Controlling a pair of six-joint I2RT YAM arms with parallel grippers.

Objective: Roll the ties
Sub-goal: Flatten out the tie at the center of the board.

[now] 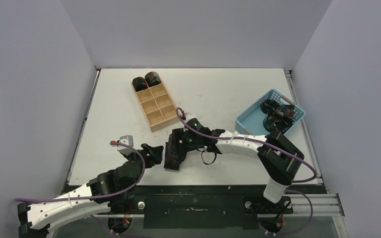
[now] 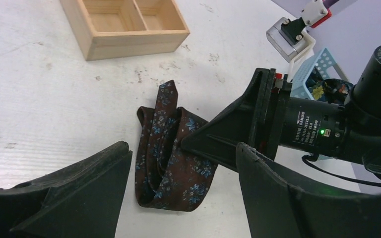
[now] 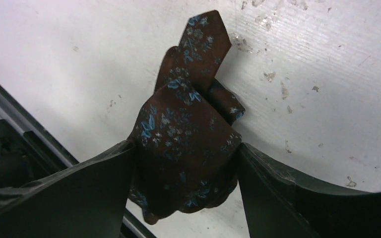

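Note:
A brown tie [image 1: 172,154] with blue flowers lies folded in a loose bundle on the white table near the front edge. My right gripper [image 1: 178,141] reaches it from the right. In the right wrist view the tie [image 3: 188,134] fills the gap of the right gripper [image 3: 186,148] and touches both fingers, its pointed end sticking out beyond. My left gripper [image 1: 155,153] stands open just left of the bundle. In the left wrist view the tie [image 2: 171,168] lies ahead of the left gripper [image 2: 182,148], with nothing between its fingers. Two rolled ties [image 1: 146,81] sit in the tray's far compartments.
The tan wooden tray [image 1: 161,114] stands behind the bundle, left of centre. A light blue basket [image 1: 248,119] at the right holds more dark ties [image 1: 278,115]. The right arm's purple cable [image 1: 198,130] loops over the table. The black front rail runs close in front of the bundle.

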